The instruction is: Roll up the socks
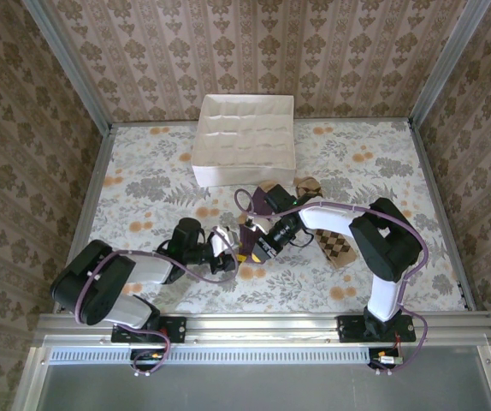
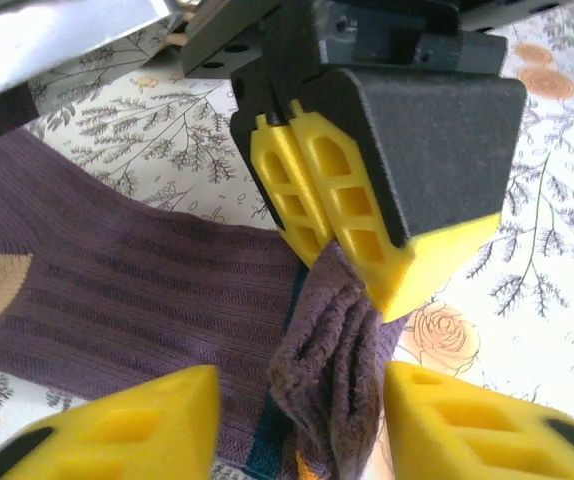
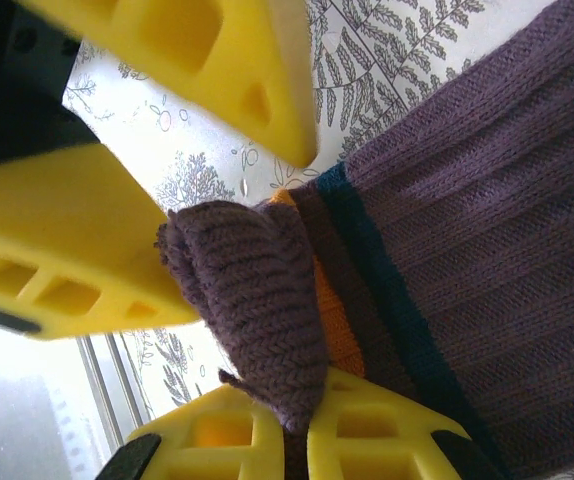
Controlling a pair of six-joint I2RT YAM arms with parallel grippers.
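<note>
Nearest the bases, we find the right gripper (image 2: pixel 347 270) clenched on the bunched cuff of the purple sock (image 2: pixel 137 300). The left gripper (image 2: pixel 302 425) straddles that bunch, jaws apart, grasping nothing. The leg lies flat, so we judge rolling barely begun. Beyond, the checked sock (image 1: pixel 340 250) lies unrolled, partly under the right arm (image 1: pixel 382 240). Brown scraps (image 1: pixel 308 184) by the white box (image 1: pixel 245 128) we cannot identify.

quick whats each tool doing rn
left tool: open, one finger each side of the bunched cuff of the purple sock
right tool: closed, pinching that cuff
</note>
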